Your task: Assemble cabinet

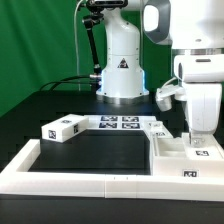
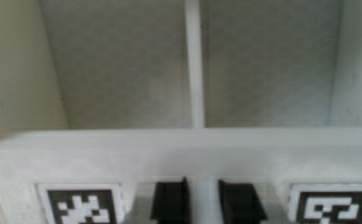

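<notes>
- No readable writing in either view. The only marks were square black-and-white tags and a black triangle label (image 1: 122,64) on the white robot base (image 1: 120,82), upper centre of the exterior frame.
- Cabinet (image 1: 185,152) sat at the right of the exterior frame on the black table (image 1: 95,150). White plastic, boxy, flat faces, tags on top.
- Small block (image 1: 62,128) was white, tagged on top and side. It lay left of centre, well apart from the cabinet and near the left end of the marker board (image 1: 120,122).
- Marker board was a thin flat white strip with two rows of tags, mid-frame.
- Low blocky white rail (image 1: 80,185) ran along the lower edge and up the left side.
- Tool (image 1: 198,132) hung from the bulky white arm at the right edge, low over the cabinet. Its fingertips were hidden there, so I couldn't tell whether it was spread or pinched.
- Wrist view only: blurred close-up of smooth white cabinet (image 2: 178,150) faces. A thin pale vertical line ran up the middle, with a tag (image 2: 80,205) in each lower corner.
- Two dark bars (image 2: 169,200) sat between those tags, the tool's blurred fingertips.
- Exterior view only: base, marker board, small block, rail.
</notes>
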Controlling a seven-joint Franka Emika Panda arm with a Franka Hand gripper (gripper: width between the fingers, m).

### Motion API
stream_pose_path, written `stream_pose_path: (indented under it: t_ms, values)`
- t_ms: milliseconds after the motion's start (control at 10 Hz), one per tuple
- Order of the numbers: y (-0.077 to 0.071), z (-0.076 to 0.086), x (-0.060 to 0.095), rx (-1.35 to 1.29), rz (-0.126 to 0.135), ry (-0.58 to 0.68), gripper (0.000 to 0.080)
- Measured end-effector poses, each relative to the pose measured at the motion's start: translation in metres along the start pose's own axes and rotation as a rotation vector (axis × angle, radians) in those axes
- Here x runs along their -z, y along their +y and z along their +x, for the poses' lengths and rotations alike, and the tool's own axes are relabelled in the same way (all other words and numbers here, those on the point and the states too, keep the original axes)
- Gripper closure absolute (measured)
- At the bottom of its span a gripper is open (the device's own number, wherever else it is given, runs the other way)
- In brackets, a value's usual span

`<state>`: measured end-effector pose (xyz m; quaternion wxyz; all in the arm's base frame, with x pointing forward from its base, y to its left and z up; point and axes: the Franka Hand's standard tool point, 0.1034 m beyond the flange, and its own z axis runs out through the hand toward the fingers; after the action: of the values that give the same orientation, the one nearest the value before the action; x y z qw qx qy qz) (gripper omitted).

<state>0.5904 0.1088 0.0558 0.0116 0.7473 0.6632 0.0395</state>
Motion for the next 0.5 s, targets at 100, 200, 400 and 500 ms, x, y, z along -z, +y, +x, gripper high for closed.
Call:
stream_pose_path:
  t_ms: [100,200,400,500]
  values:
    - [0.0,0.0,0.0,0.0,0.0,0.0,0.0569]
    - [0.0,0.0,0.0,0.0,0.0,0.0,0.0422]
    - [0.0,0.0,0.0,0.0,0.0,0.0,0.0233]
    - [0.0,0.0,0.0,0.0,0.0,0.0,0.0069]
